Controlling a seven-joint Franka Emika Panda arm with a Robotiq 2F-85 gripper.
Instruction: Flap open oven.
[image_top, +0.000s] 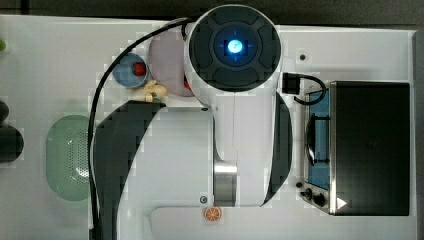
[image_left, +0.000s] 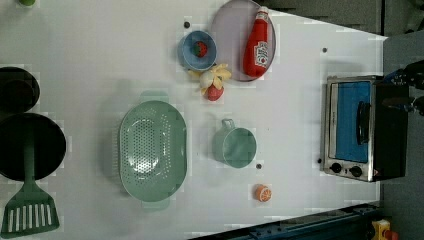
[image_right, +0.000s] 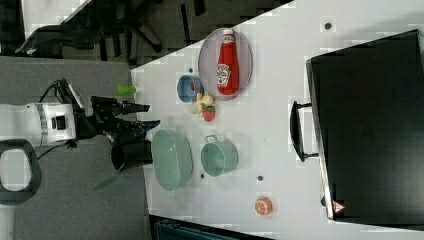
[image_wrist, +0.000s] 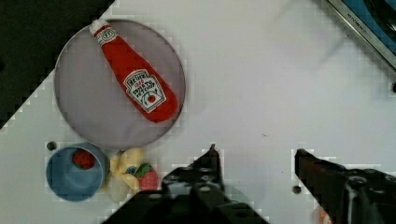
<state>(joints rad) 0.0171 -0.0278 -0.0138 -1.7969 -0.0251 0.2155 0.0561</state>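
The oven (image_left: 387, 130) is a black box with a silver front frame and stands at the left view's right, on the white table. Its bluish glass door (image_left: 352, 122) lies flat against the frame, with the bar handle (image_right: 296, 131) across it and two dark knobs (image_top: 313, 196) beside the glass. My gripper (image_wrist: 257, 156) is open with nothing between its dark fingers (image_wrist: 212, 161). In the right view the gripper (image_right: 148, 115) hangs well above the table, far from the oven (image_right: 370, 125). A corner of the oven (image_wrist: 369, 23) shows in the wrist view.
A ketchup bottle (image_left: 257, 45) lies on a grey plate (image_left: 227, 30). Near it are a blue bowl (image_left: 189, 52) holding a strawberry, and a toy banana (image_left: 215, 77). A green colander (image_left: 152, 150), green cup (image_left: 235, 146), orange slice (image_left: 262, 192), black pan (image_left: 30, 147) and green spatula (image_left: 30, 212) are spread over the table.
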